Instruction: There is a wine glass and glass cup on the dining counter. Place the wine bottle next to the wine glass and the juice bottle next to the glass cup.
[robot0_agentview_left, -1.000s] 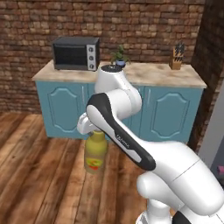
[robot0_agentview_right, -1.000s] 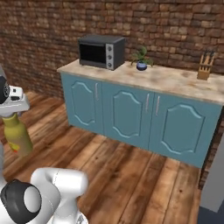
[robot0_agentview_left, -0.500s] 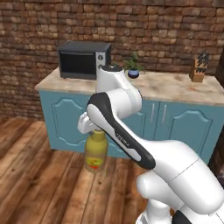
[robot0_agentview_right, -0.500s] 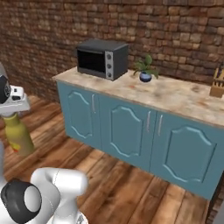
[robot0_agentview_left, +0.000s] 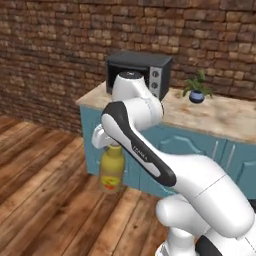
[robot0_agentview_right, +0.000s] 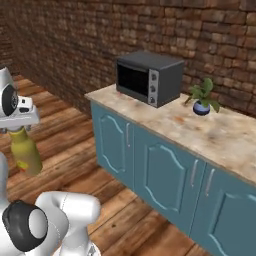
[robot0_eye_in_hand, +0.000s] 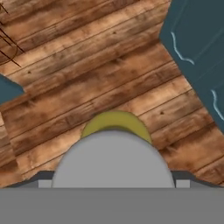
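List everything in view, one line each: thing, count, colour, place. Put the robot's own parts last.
juice bottle: one, olive-yellow with grey cap, hanging from the tool above the floor.
microwave: one, dark grey, on the counter's left end by the wall.
potted plant: one, green in a blue pot, on the counter right of the microwave.
counter: one, beige marbled top on teal cabinets, against the brick wall.
floor: brown wood planks.
arm: one, white.
tool: one, shut on the bottle's top.

juice bottle (robot0_agentview_left: 111, 170): stubby, olive-yellow, grey cap, small red-and-yellow label
pose: upright, hanging by its neck
place: in the air above the wooden floor, near teal cabinet fronts
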